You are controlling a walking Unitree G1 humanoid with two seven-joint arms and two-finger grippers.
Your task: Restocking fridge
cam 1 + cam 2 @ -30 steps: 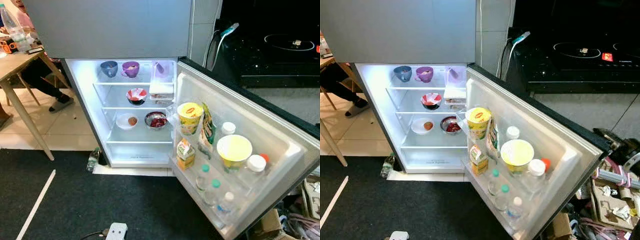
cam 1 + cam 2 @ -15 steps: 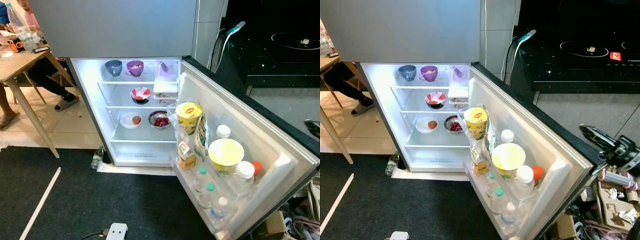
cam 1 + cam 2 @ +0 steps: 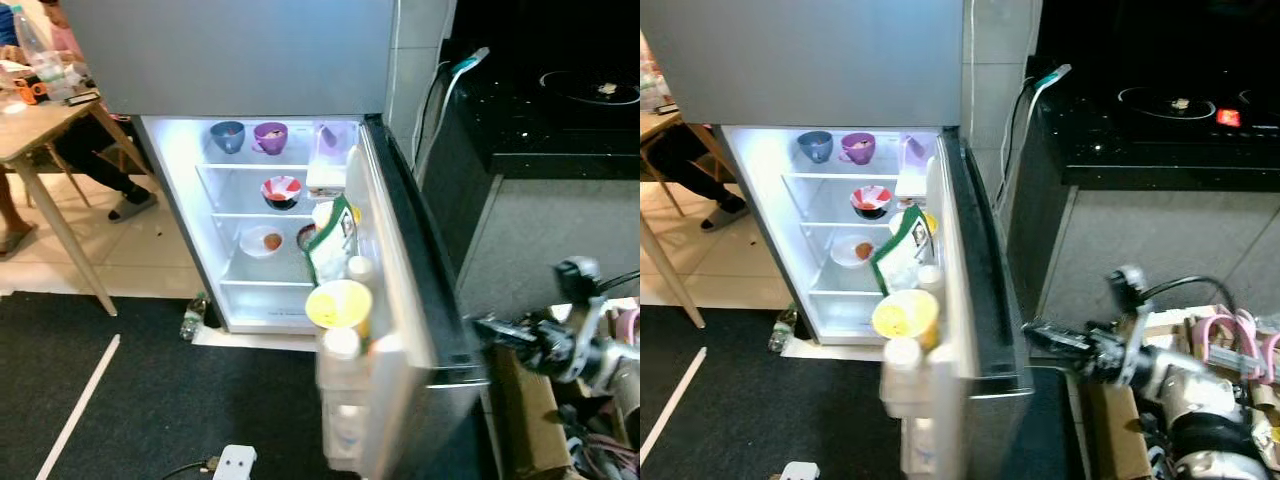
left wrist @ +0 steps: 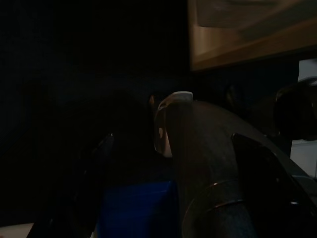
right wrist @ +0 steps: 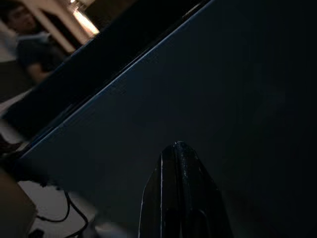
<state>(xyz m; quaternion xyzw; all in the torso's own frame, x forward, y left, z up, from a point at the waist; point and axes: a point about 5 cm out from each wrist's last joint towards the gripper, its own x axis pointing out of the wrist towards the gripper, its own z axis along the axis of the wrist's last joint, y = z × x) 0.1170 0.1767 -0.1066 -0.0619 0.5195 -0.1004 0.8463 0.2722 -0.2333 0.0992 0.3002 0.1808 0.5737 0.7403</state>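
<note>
The fridge's lower door (image 3: pixel 415 270) stands about half shut, and its inner racks show edge-on. They hold a yellow-lidded cup (image 3: pixel 338 303), a green packet (image 3: pixel 332 240) and white-capped bottles (image 3: pixel 340 345), all blurred. On the lit shelves sit a blue cup (image 3: pixel 228 135), a purple cup (image 3: pixel 270 136), a red-and-white bowl (image 3: pixel 281 190) and a white dish (image 3: pixel 262 241). My right gripper (image 3: pixel 1032 334) reaches in from the right, shut, with its tip at the door's dark outer face (image 5: pixel 208 74). The left wrist view is very dark, with a pale bent bracket and something blue (image 4: pixel 136 208).
A wooden table (image 3: pixel 40 125) stands at the left with a person's legs (image 3: pixel 115 185) under it. A bottle (image 3: pixel 193 318) lies on the floor by the fridge and a white power strip (image 3: pixel 232 463) on the dark mat. Right: black hob counter (image 3: pixel 560 110), cardboard box (image 3: pixel 525 420).
The fridge door has swung from wide open to about half shut. My right gripper has come in from the right to the door's outer face.
</note>
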